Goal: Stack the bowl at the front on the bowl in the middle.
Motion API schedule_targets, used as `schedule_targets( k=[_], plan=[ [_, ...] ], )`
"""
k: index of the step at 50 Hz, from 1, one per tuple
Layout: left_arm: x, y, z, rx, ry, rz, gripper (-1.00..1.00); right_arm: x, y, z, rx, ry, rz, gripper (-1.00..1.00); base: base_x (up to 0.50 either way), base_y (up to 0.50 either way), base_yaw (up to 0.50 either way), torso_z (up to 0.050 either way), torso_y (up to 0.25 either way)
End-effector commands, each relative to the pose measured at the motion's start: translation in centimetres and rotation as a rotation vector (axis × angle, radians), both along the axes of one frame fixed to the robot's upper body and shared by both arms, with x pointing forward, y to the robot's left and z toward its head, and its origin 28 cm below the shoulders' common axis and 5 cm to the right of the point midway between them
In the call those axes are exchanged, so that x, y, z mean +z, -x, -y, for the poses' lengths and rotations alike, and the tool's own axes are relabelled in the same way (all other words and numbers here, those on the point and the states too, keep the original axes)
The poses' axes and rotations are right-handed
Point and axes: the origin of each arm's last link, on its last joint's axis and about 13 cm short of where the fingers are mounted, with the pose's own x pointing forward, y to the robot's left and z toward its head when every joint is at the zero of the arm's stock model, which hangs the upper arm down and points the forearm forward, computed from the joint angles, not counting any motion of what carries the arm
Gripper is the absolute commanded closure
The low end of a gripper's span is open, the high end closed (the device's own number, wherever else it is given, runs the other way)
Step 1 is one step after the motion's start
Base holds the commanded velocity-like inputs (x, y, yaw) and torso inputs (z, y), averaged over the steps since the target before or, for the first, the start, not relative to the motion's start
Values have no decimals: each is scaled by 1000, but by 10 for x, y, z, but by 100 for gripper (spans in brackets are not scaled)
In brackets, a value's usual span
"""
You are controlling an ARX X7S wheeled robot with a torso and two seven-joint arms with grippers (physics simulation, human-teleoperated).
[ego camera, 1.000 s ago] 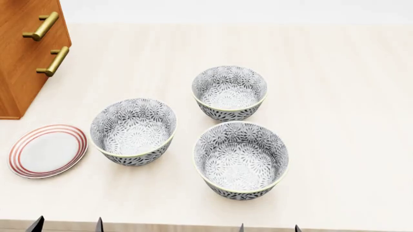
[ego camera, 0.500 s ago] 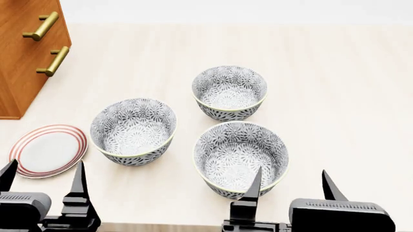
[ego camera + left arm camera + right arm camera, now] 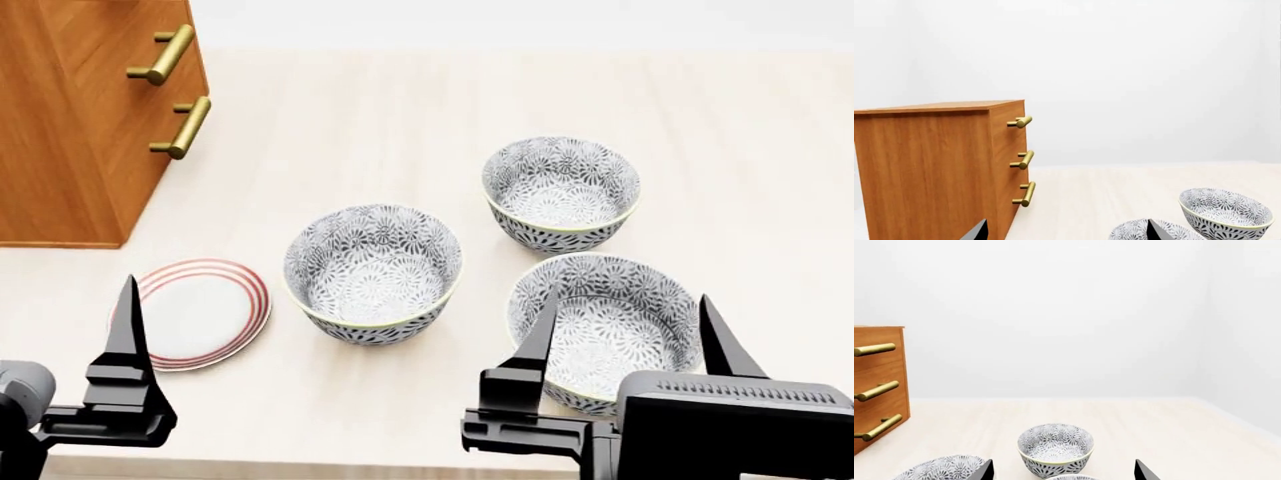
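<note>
Three grey floral bowls stand on the pale table. The front bowl (image 3: 607, 330) is nearest me at the right, the middle bowl (image 3: 374, 270) sits left of it, and the back bowl (image 3: 561, 190) is farthest. My right gripper (image 3: 625, 305) is open, hovering over the near side of the front bowl, its fingers spread about the bowl's width. In the right wrist view the right gripper (image 3: 1062, 467) faces the back bowl (image 3: 1055, 447). My left gripper (image 3: 1066, 227) is open and empty near the front edge; one finger (image 3: 127, 340) shows by the plate.
A wooden cabinet (image 3: 80, 110) with brass handles (image 3: 180, 128) stands at the back left. A white plate (image 3: 200, 312) with red rings lies left of the middle bowl. The table's front edge runs just under both grippers.
Both grippers have risen further into the head view. The view has shifted, so bowls, plate and cabinet sit further right in it. No bowl has moved on the table.
</note>
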Motion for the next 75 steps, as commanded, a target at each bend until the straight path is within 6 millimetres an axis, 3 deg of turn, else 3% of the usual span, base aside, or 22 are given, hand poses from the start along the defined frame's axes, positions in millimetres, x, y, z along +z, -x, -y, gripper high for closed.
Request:
schedule_targets(
  k=[1, 14, 16, 23, 36, 75],
  plan=[
    [1, 0, 0, -2, -2, 9, -100, -2, -1, -1, -24, 20, 4, -100, 0, 0, 0, 0, 0],
    [-2, 0, 0, -4, 5, 3, -100, -6, -2, -2, -8, 5, -5, -100, 0, 171, 0, 0, 0],
    [-3, 0, -1, -4, 4, 2, -100, -6, 1, -3, 95, -2, -22, -100, 0, 0, 0, 0, 0],
    [-4, 1, -2, -2, 6, 2, -100, -9, 1, -3, -10, 8, 42, -100, 0, 0, 0, 0, 0],
    [-4, 1, -1, -8, 9, 2, -100, -8, 0, -2, -9, 6, 14, -100, 0, -116, 0, 0, 0],
    [-6, -1, 0, -14, 4, 0, -100, -10, -2, -1, -27, 7, 9, -100, 500, 0, 0, 0, 0]
  ],
)
